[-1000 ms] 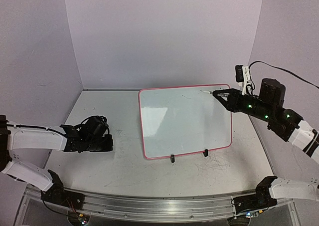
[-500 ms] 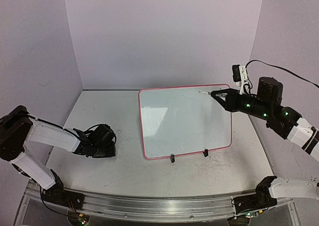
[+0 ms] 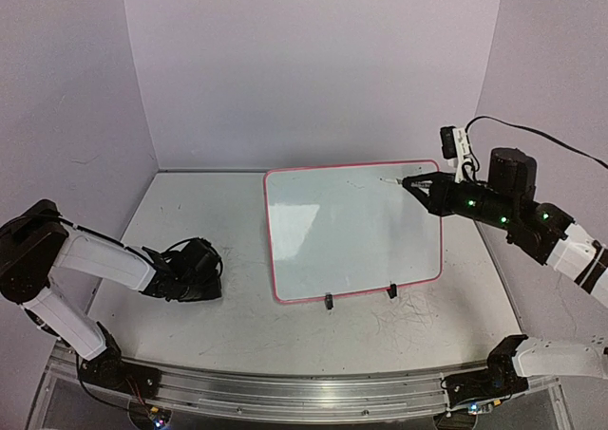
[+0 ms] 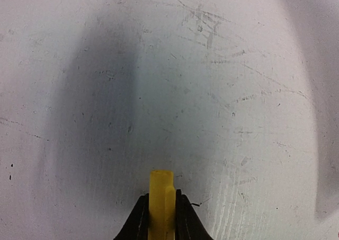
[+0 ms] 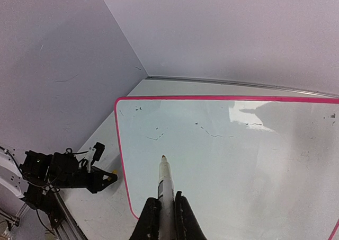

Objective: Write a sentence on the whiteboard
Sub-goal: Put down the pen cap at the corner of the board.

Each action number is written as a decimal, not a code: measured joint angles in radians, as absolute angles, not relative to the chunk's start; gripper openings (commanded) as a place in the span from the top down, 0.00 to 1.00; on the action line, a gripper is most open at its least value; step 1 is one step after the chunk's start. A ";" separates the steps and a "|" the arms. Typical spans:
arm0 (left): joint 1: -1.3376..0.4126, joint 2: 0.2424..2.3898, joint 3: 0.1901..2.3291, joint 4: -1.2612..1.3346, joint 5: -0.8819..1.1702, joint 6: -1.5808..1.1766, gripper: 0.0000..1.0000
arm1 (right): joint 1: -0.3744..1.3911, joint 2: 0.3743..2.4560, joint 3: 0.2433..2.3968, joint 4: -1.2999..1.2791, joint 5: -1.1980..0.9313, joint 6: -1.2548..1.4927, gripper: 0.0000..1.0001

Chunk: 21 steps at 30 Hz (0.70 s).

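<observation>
My right gripper point(image 3: 419, 181) clamped on marker point(image 5: 164, 176), tip near far edge of whiteboard point(image 3: 351, 245), slightly further left than a second ago. Whiteboard sits on table point(image 3: 237, 326), right of centre, faint strokes point(image 5: 212, 134) near far edge. My left gripper point(image 3: 198, 276), now low over table, pinches yellow piece point(image 4: 161, 183).

Plain lilac walls point(image 3: 313, 69) around a scuffed, scratched white tabletop point(image 3: 237, 326), evenly lit
</observation>
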State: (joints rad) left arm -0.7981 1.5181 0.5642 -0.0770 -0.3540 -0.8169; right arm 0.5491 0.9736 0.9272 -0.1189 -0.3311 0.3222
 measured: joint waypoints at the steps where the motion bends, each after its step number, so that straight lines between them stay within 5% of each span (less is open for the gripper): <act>1: -0.798 1.518 0.564 -0.076 -0.353 -0.817 0.77 | 0.549 0.975 0.927 -0.120 -0.330 0.322 1.00; 21: -0.797 1.190 0.546 -0.186 -0.306 -0.747 0.20 | 0.549 1.019 0.907 -0.132 -0.218 0.342 1.00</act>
